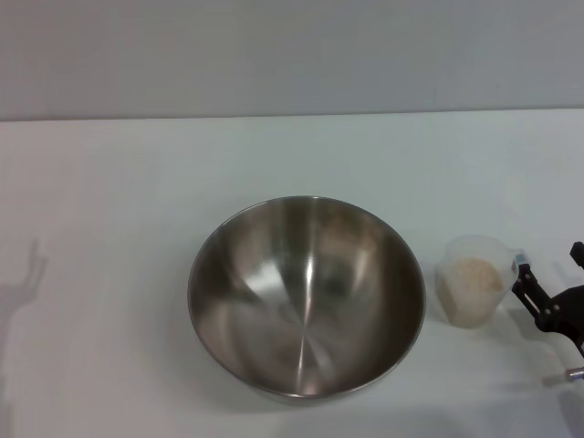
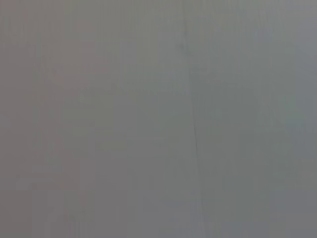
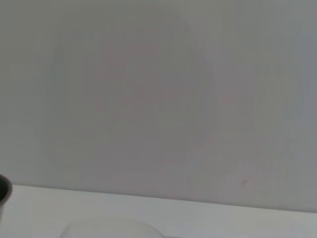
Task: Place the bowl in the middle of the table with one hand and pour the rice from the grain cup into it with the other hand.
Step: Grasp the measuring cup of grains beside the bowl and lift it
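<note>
The steel bowl stands empty on the white table, near the middle toward the front. The clear grain cup stands upright just right of the bowl and holds rice. My right gripper is at the right edge of the head view, right beside the cup. Its black fingers are spread apart, the nearer one at the cup's side, and the cup is not between them. The right wrist view shows a sliver of the bowl and the cup's rim. My left gripper is out of view.
A grey wall runs behind the table. The left wrist view shows only grey wall. A faint arm shadow falls on the table at the far left.
</note>
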